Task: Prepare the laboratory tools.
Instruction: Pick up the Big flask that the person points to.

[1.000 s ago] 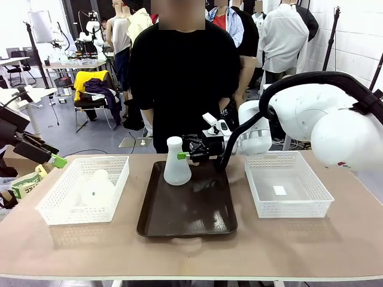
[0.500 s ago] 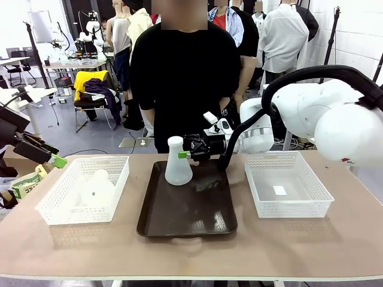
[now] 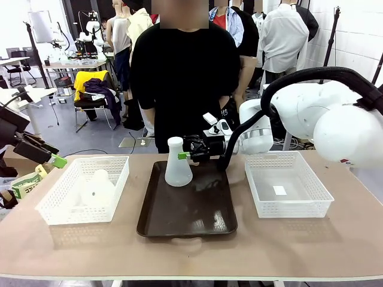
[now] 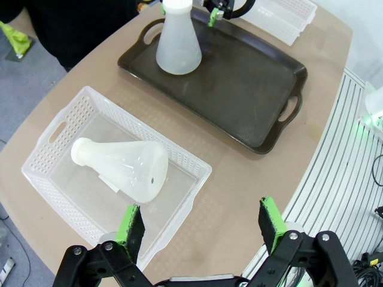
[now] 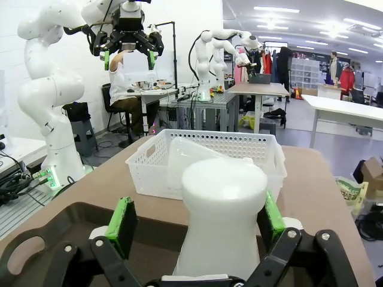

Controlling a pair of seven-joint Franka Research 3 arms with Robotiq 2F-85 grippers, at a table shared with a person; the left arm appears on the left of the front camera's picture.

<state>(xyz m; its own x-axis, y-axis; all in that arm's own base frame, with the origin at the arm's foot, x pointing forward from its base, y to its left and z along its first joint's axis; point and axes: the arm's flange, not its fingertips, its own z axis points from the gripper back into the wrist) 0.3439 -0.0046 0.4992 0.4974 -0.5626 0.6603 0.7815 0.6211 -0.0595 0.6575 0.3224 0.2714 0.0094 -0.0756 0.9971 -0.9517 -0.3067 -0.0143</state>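
One frosted-white conical flask (image 3: 178, 162) stands upright at the far end of the dark brown tray (image 3: 203, 218). My right gripper (image 3: 184, 154) is open, and its green pads straddle this flask's neck (image 5: 222, 203) without closing on it. A second flask (image 3: 99, 186) lies on its side in the left white mesh basket (image 3: 72, 215). My left gripper (image 3: 57, 160) hangs open off the table's left end. In the left wrist view it (image 4: 202, 224) looks down on the lying flask (image 4: 122, 169) with nothing between its fingers.
An empty white mesh basket (image 3: 290, 208) sits right of the tray. A person in black (image 3: 179, 78) stands at the far side of the table, just behind the tray. The near half of the tray (image 4: 251, 101) is bare.
The right arm's body has shifted slightly while its gripper stays at the flask's neck. The flask remains upright on the tray. The left arm has not moved.
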